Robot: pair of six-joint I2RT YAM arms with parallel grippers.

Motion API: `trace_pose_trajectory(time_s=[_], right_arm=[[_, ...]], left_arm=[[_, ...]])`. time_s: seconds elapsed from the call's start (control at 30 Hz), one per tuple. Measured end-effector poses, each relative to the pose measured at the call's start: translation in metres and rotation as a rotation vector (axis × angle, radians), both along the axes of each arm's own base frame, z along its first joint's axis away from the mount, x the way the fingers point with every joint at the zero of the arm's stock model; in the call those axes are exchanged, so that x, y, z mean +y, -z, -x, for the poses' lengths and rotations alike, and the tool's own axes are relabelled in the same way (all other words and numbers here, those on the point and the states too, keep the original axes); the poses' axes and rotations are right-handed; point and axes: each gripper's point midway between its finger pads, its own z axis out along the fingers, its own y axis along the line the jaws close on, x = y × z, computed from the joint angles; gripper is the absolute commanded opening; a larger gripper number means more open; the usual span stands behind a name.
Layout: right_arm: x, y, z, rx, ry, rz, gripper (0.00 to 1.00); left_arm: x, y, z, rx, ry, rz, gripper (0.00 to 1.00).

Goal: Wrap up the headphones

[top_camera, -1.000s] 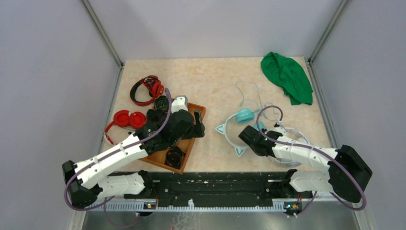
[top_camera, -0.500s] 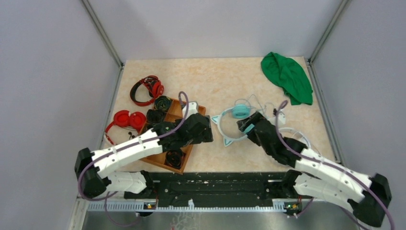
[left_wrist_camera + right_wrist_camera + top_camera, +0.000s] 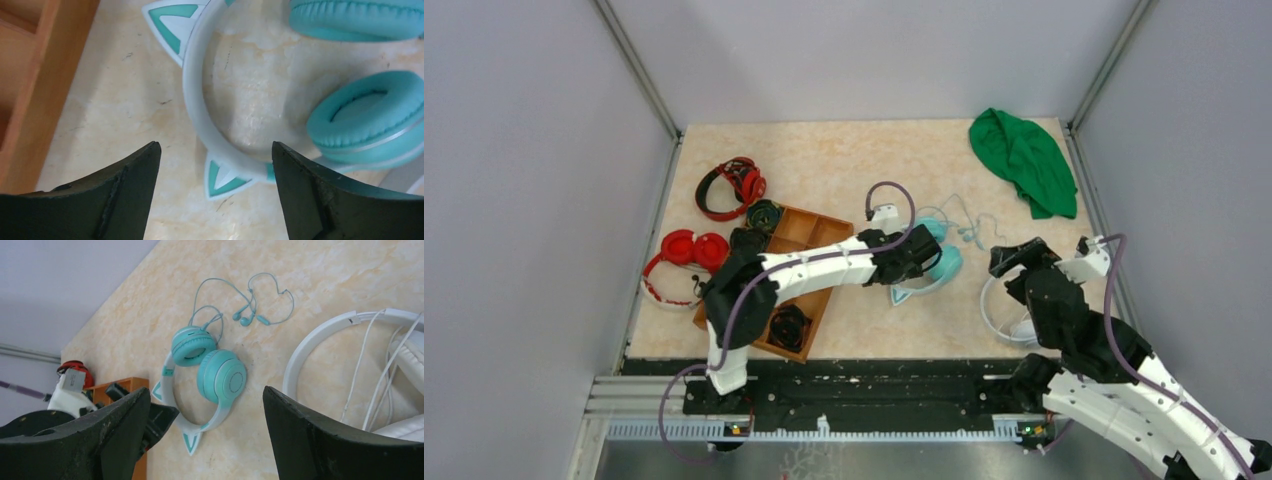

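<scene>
1. The headphones (image 3: 946,262) lie flat near the middle of the table (image 3: 854,160). The 2 teal cups sit side by side, and the cat-eared headband (image 3: 200,100) curves toward the tray. A thin earbud cable (image 3: 235,287) sprawls in loose loops beyond the cups.
2. At the far left lie a red pair (image 3: 729,187) and a second red pair (image 3: 686,255).
3. Just right of them, the wooden tray (image 3: 809,228) holds dark coiled bundles (image 3: 789,325).
4. The left gripper (image 3: 215,150) hovers over the headband, jaws apart, gripping nothing.
5. White headphones (image 3: 320,340) lie right of the teal set.
6. The right gripper (image 3: 207,395) hangs near them, jaws apart and empty.
7. A green cloth (image 3: 1024,160) lies in the far right corner.
</scene>
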Motion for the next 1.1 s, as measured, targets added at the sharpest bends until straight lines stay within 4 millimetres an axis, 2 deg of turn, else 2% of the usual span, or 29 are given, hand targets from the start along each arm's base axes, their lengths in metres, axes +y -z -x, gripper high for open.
trace_pose_trajectory(time_s=[0.13,0.27,0.37,0.47,0.6,0.67,0.7,0.87,0.97,1.1], right_arm=[[0.000,0.001,0.000,0.023,-0.007,0.039,0.82],[-0.001,0.005,0.001,0.037,-0.013,0.059,0.82],[-0.003,0.005,0.003,0.037,-0.016,0.058,0.81],[-0.006,0.005,0.007,0.034,-0.017,0.053,0.81],[-0.010,0.008,0.011,0.043,-0.016,0.063,0.81],[-0.013,0.009,0.013,0.048,-0.015,0.068,0.80],[-0.014,0.010,0.014,0.048,-0.015,0.068,0.80],[-0.020,0.011,0.018,0.050,-0.017,0.092,0.79],[-0.023,0.007,0.020,0.047,-0.030,0.125,0.79],[-0.028,-0.018,0.023,0.007,-0.064,0.172,0.80]], left_arm=[[-0.015,0.025,-0.018,0.013,-0.072,-0.027,0.75],[-0.003,0.053,-0.024,0.051,-0.143,-0.077,0.69],[0.004,0.061,-0.031,0.063,-0.176,-0.083,0.62],[0.008,0.066,-0.039,0.073,-0.191,-0.074,0.49],[0.012,0.067,-0.046,0.066,-0.192,-0.082,0.21],[0.010,0.067,-0.048,0.060,-0.180,-0.087,0.03],[0.011,0.067,-0.049,0.059,-0.165,-0.101,0.00],[0.005,0.059,-0.059,0.019,-0.098,-0.120,0.00],[0.002,0.047,-0.066,-0.023,-0.003,-0.151,0.00],[0.007,0.001,-0.072,-0.106,0.183,-0.228,0.00]])
